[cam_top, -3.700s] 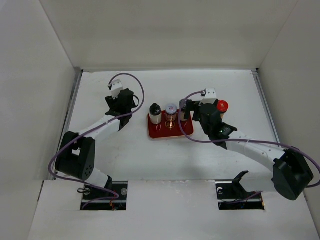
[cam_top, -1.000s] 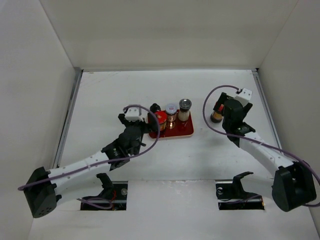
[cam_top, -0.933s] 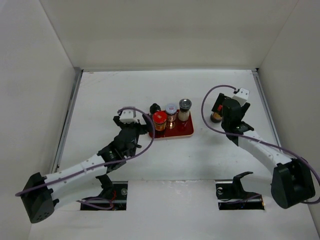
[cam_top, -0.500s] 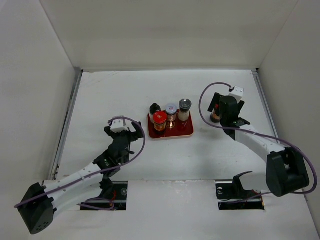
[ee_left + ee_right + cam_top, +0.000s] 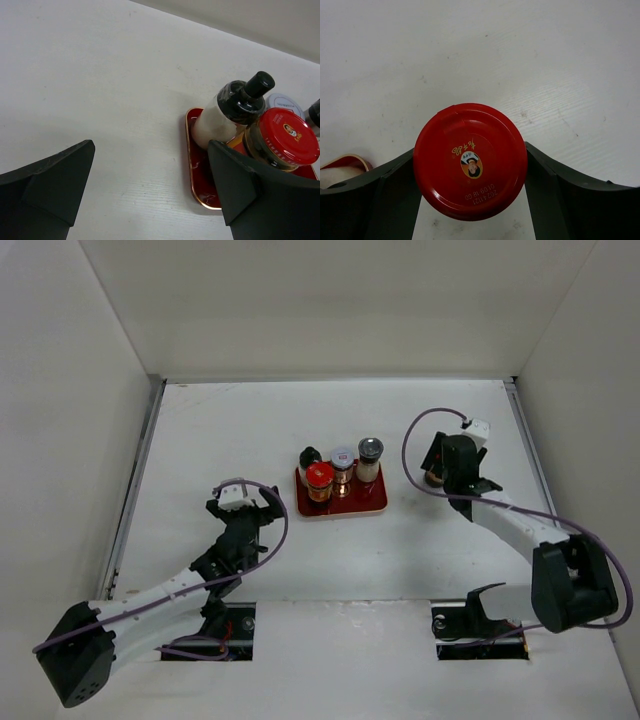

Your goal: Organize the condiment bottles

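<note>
Right claw: my right claw (image 5: 470, 150) straddles the loose red-capped jar (image 5: 470, 165). Its lid hides the pads, so I cannot tell whether I grip it.
Jar's place: upright on the desk (image 5: 300, 420), right of centre in the overhead view, well apart from the red tray (image 5: 350, 507).
Left claw: my left claw (image 5: 150, 145) is wide open and empty, lower left of the tray.
Tray: the white bottle (image 5: 215, 120), second red-capped jar (image 5: 287, 137), silver-lidded jar (image 5: 343, 457) and grey-lidded jar (image 5: 370, 449) stand close together.
Risk: an off-centre pinch could tip the jar, and setting it among crowded bottles could topple one.
</note>
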{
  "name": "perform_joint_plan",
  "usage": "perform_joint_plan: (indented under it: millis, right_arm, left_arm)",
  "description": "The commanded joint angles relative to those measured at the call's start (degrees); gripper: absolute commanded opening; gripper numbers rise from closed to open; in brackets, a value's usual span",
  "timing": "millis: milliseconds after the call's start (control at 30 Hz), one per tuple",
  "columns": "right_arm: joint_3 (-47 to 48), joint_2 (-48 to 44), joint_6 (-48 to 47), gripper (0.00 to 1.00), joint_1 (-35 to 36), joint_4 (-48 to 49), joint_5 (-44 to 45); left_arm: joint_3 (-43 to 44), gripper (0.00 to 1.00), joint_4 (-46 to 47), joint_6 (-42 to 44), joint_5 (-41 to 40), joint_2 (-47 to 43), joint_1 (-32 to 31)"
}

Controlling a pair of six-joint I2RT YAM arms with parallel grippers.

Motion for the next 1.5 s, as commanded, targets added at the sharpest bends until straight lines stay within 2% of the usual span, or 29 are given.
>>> perform_joint_plan:
  millis: [0, 133, 267, 400, 567, 800, 1200, 1267, 1467]
  right_arm:
    - [-0.4, -9.2, 0.4, 0.55, 3.1, 4.8, 3.3]
    - [-2.4, -16.6, 0.5, 0.55, 9.4, 2.8, 5.3]
    - [-2.2, -18.6, 0.9, 0.56, 17.5, 2.7, 6.2]
    - [-1.2, -15.3, 1.9, 0.56, 26.2, 6.3, 8.9]
    - [1.1, -8.4, 1.7, 0.57, 32.2, 13.6, 11.6]
    - [5.3, -0.8, 0.4, 0.57, 34.3, 17.4, 12.6]
    - [3.9, 6.2, -1.6, 0.61, 35.1, 22.9, 16.6]
    - [3.8, 6.8, -1.8, 0.65, 35.9, 22.9, 16.8]
    - [3.5, 5.4, -2.7, 0.87, 37.3, 22.3, 18.7]
  left_arm:
    - [-1.5, 1.0, 5.2, -0.8, -1.3, 0.7, 0.4]
    - [-2.2, 1.0, 6.0, -0.8, -2.6, 0.9, 0.5]
    - [-2.1, 1.0, 6.0, -0.8, -4.1, 1.0, 0.5]
    - [-2.5, 1.0, 6.2, -1.1, -4.4, 1.1, 0.0]
    - [-3.1, 1.0, 7.1, -2.1, -3.8, 1.1, 0.3]
    - [-3.4, 1.0, 7.1, -2.2, -3.0, 0.2, 0.8]
    - [-1.3, 1.0, 5.8, -3.9, -2.0, 3.0, 0.2]
    - [-0.1, 1.0, 4.8, -4.0, -2.0, 4.1, -0.2]
    - [4.4, 1.0, -0.2, -4.2, -2.6, 8.0, -1.7]
